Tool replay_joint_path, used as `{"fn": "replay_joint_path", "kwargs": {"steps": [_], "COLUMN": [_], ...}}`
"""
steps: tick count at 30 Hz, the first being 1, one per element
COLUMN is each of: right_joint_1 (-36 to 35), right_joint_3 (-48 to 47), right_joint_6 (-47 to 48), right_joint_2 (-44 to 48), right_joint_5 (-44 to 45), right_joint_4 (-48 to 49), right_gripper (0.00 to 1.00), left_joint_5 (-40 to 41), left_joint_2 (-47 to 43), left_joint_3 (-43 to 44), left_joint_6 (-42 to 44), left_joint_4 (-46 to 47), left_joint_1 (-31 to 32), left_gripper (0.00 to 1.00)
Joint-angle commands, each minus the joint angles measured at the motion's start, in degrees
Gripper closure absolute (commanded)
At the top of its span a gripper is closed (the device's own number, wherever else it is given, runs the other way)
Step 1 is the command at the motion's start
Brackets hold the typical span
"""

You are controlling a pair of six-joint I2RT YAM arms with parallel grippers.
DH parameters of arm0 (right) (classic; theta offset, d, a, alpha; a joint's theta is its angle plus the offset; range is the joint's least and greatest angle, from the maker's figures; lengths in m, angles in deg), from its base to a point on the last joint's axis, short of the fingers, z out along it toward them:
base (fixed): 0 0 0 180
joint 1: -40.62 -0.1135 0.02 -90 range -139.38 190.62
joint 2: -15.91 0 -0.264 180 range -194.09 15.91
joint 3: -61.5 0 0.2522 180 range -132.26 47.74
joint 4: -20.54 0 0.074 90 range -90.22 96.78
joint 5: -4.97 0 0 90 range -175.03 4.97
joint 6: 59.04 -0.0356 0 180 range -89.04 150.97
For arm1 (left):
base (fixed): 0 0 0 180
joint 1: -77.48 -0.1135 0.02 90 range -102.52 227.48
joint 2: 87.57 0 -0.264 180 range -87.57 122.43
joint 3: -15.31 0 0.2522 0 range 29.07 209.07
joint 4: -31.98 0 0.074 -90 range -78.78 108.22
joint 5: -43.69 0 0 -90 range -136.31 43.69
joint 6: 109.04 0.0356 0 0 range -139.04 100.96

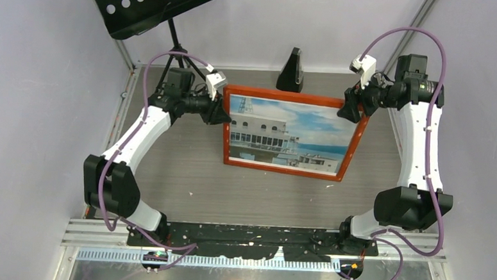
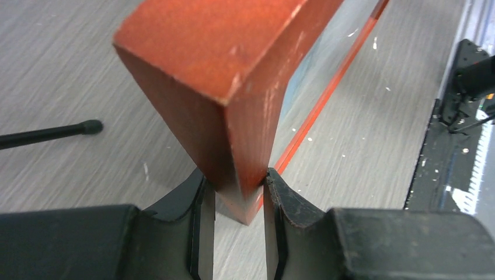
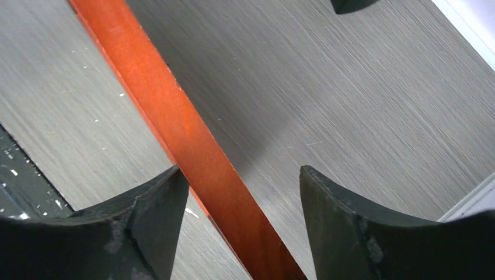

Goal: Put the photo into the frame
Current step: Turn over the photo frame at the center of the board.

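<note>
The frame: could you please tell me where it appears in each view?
Top external: frame mid-table, between the arms.
Left wrist: its corner, top centre, and its left side pinched by the left tool.
Right wrist: one edge, running diagonally inside the open right tool.
Shared landmark: the grey table.

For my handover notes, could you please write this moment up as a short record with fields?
photo: inside the frame, picture side towards the overhead camera
frame: between the two arms, over the table
left gripper: shut on the frame's left side
right gripper: open, fingers either side of the frame's far edge, a gap at one finger
behind the frame: black wedge-shaped stand
far left: black perforated music stand
</note>
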Motion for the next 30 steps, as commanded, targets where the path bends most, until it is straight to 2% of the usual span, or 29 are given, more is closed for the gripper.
{"fn": "replay_joint_path", "kwargs": {"steps": [1,6,11,19,21,30], "right_joint_1": [0.8,0.9,0.9,0.9,0.9,0.8], "right_joint_3": [-1.2,-1.7,-1.3,-2.1,-2.4,-2.4], "right_joint_6": [-5.0,-5.9,-6.5,-8.6,-9.0,-11.3], "right_joint_2": [-1.9,-1.6,-0.4,0.8,0.6,2.8], "right_joint_5": [6.1,6.4,6.6,7.5,7.9,6.5], "right_joint_4": [0.6,1.8,2.8,5.6,6.0,8.7], "right_gripper": [0.24,0.17,0.14,0.01,0.04,0.05], "left_joint_5": [-2.9,-3.3,-3.4,-4.0,-4.3,-4.0], "left_joint_2": [1.9,4.4,6.9,7.1,7.0,7.1], "left_joint_3": [2.4,3.2,5.0,3.2,2.6,2.0], "left_joint_6": [-0.4,-0.6,0.6,0.5,0.6,0.6], "left_joint_4": [1.5,1.6,-1.5,-0.9,-0.9,-0.7], "left_joint_1": [1.2,1.1,1.0,0.5,0.4,0.1], "left_gripper": [1.00,1.00,1.00,1.00,1.00,1.00]}}
